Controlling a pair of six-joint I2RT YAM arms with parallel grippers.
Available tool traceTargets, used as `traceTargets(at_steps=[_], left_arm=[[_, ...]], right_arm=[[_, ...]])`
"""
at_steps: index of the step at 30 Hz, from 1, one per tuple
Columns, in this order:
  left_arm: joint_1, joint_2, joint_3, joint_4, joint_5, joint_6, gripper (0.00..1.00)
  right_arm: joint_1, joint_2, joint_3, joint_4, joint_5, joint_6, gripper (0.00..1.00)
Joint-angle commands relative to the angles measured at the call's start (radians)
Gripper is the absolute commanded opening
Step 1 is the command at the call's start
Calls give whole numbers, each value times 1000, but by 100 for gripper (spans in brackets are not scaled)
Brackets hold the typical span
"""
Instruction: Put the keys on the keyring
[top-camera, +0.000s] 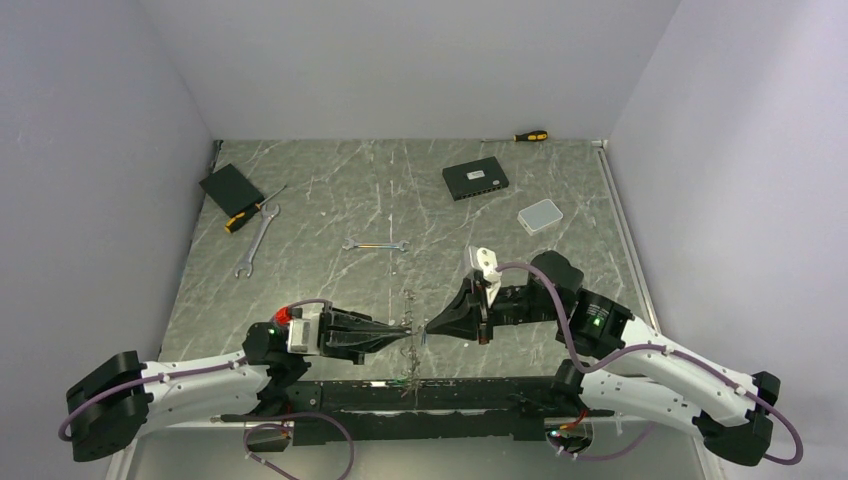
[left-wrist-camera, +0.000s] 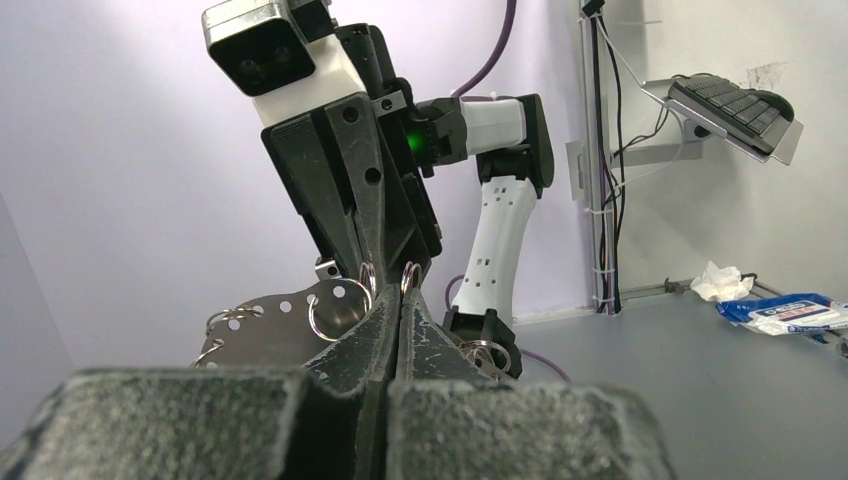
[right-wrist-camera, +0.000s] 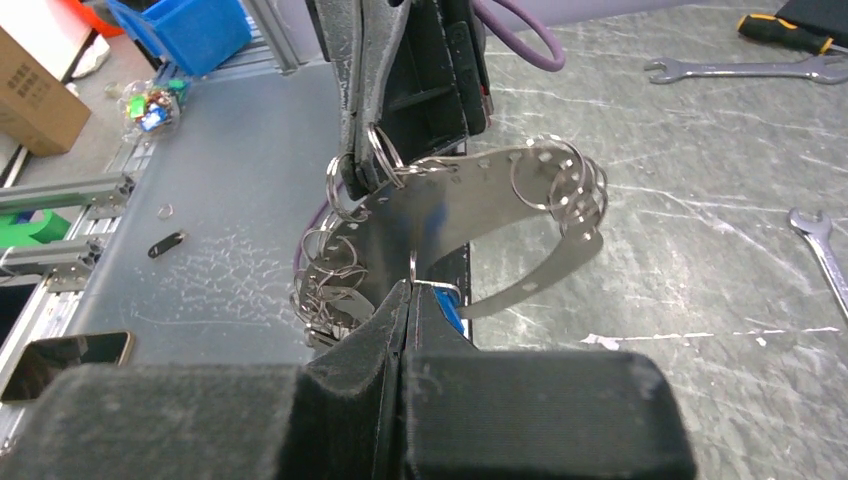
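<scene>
Your left hand (top-camera: 408, 331) is clamped tight on the keyring (right-wrist-camera: 480, 200), which hangs between both hands above the counter (top-camera: 400, 200). Your right hand (right-wrist-camera: 408, 290) is fully closed too, pinching a thin ring (right-wrist-camera: 413, 262) at its fingertips. A metal plate with rings dangles below your left hand.

Screwdriver (top-camera: 530, 135), white box (top-camera: 540, 215), spanner (top-camera: 375, 244)

My top camera looks down over the tabletop (top-camera: 330, 190) from behind. Wrist cameras sight closely along left tool (left-wrist-camera: 397, 300) and right tool (right-wrist-camera: 410, 295), face to face, sharing the keyring (right-wrist-camera: 480, 190).
</scene>
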Motion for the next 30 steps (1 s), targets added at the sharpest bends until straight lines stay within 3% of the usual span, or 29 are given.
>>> traceTargets(at_steps=[1,30], left_arm=[[-1,-9,-9,54,5,0,0],[-2,-8,-19,64,-17,9,0]], right_arm=[[2,-8,47,70,-51,26,0],[2,32,17,188,-119,100,0]])
